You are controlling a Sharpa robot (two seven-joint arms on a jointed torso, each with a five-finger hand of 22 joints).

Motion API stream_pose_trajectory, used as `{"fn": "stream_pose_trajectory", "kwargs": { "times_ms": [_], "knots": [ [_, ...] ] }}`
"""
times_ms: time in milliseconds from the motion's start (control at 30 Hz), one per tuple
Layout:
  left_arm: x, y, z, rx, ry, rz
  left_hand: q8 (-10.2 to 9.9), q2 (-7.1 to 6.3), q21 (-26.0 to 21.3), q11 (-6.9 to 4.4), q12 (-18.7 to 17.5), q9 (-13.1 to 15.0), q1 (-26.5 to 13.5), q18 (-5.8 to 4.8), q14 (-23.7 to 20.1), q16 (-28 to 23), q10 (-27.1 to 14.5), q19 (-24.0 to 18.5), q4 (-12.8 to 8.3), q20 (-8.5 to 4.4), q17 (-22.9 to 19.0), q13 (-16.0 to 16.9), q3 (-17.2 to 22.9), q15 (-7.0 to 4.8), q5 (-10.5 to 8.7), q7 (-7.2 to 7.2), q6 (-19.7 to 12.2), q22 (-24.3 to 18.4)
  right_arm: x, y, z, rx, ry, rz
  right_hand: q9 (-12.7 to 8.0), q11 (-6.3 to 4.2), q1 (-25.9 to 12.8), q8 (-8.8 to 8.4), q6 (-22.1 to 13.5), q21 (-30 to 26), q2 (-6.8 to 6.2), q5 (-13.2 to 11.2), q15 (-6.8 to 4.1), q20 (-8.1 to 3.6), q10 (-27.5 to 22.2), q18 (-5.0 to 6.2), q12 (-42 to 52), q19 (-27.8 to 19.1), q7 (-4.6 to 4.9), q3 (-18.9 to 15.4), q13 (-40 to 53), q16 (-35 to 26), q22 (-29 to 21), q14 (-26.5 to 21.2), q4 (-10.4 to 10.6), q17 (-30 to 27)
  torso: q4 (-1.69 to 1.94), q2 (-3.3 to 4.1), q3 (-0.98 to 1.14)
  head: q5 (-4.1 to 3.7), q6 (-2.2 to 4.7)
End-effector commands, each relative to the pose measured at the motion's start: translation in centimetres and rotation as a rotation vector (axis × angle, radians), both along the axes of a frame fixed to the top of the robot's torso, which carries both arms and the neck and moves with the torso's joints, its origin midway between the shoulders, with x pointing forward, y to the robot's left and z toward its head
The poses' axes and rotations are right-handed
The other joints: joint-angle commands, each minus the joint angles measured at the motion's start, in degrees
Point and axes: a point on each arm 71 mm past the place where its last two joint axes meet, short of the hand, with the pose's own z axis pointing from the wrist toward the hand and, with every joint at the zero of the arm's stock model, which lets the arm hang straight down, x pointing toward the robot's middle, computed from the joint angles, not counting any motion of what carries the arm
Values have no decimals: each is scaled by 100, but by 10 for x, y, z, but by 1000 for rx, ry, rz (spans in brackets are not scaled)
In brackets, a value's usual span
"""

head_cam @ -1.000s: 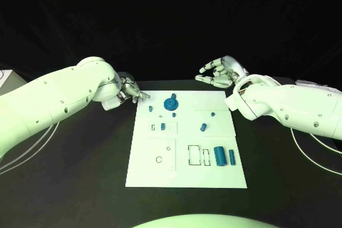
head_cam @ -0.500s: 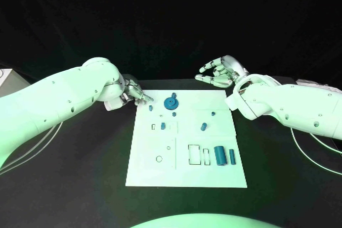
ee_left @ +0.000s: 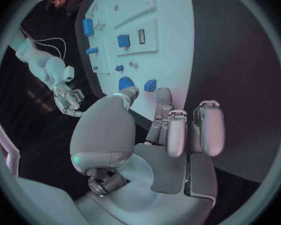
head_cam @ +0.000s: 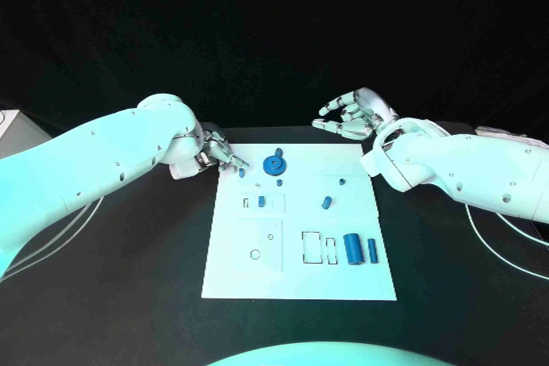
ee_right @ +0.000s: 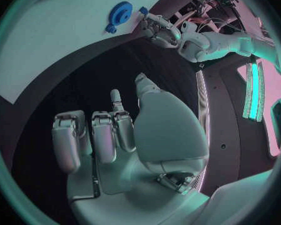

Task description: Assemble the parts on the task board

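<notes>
Overhead, left hand [head_cam: 217,155] fingers hidden over small part [head_cam: 243,174]; wrist view: empty, apart.

One flat white rectangular task board [head_cam: 343,287] lay on one black table [head_cam: 114,302]. Nine blue plastic parts could be counted on the board: one round toothed blue gear [head_cam: 274,166], one thick blue cylinder [head_cam: 352,249], one slim blue bar [head_cam: 373,251], and six small blue pieces [head_cam: 328,202]. Two white arms reached in, one carrying the silver left robot hand [head_cam: 217,156] and the other the silver right robot hand [head_cam: 355,116].
</notes>
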Motion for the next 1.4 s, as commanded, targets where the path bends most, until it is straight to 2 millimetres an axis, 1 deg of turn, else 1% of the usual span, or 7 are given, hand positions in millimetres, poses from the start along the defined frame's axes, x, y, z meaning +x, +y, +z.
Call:
{"fn": "stream_pose_trajectory", "kwargs": {
  "times_ms": [33,233,533,800,1267,1333,1400],
  "knots": [
    [-2,-4,-2,3,21,-35,25,32,42,-20,29,-13,49,5,606,36,50,29,-16,3,1508,10,-25,-23,-7,-12,47,188,-1,2,0,-1,-6,15,-5,35,-8,17,-50,-32,45,19,35,37,235,-37,-16,522,5,-30,1184,-29,1385,496,8,1076,-3,6,-1,-16,6],
    [-1,-4,-3,5,21,-31,59,95,52,-37,52,-28,107,1,606,36,72,38,-7,-9,1509,12,-18,-37,-3,-32,118,205,-1,2,0,-1,-6,16,-5,35,-8,17,-50,-32,45,19,35,37,235,-37,-16,522,5,-30,1184,-29,1385,496,8,1076,3,3,1,-14,-8],
    [0,-5,-4,3,18,-29,84,143,55,-52,71,-35,134,0,606,36,89,42,-7,-18,1509,20,-13,-49,-1,-50,160,212,0,3,0,-1,-4,17,-5,35,-11,20,-51,-28,57,36,35,37,236,-38,-15,524,5,-36,1185,-31,1389,495,8,1072,4,8,-2,-15,-26],
    [-1,-7,-5,-8,18,-33,125,330,61,-92,101,-62,350,-2,606,36,116,48,-36,-48,1509,9,92,-85,9,-92,192,227,0,3,0,-1,-3,17,-5,35,-13,21,-51,-31,63,41,35,37,237,-37,-14,523,5,-39,1185,-32,1386,495,8,1070,-1,1,3,-18,-54],
    [-2,-9,-6,-8,27,-43,152,347,73,-110,168,-68,450,-8,606,36,184,61,-47,-56,1509,81,122,-100,5,-111,220,250,0,4,0,-2,-1,18,-5,35,-13,21,-51,-31,63,41,35,37,237,-37,-14,523,5,-39,1185,-32,1386,495,8,1070,0,6,1,-31,-70],
    [-2,-9,-7,-8,28,-44,165,387,75,-126,188,-77,535,-8,606,36,215,63,-58,-64,1509,92,167,-115,9,-129,238,254,0,4,0,-2,-1,18,-4,34,-17,25,-50,-35,79,54,34,37,242,-36,-8,521,4,-44,1189,-33,1384,495,8,1071,2,6,0,-32,-76],
    [-2,-10,-7,-8,29,-46,173,449,76,-151,179,-95,733,-9,606,36,222,66,-120,-82,1509,71,305,-139,19,-154,240,261,0,3,0,-2,-1,18,-4,34,-17,25,-50,-35,79,54,34,37,242,-36,-8,521,4,-44,1189,-33,1384,495,8,1071,3,4,-1,-33,-79]
  ]
}}
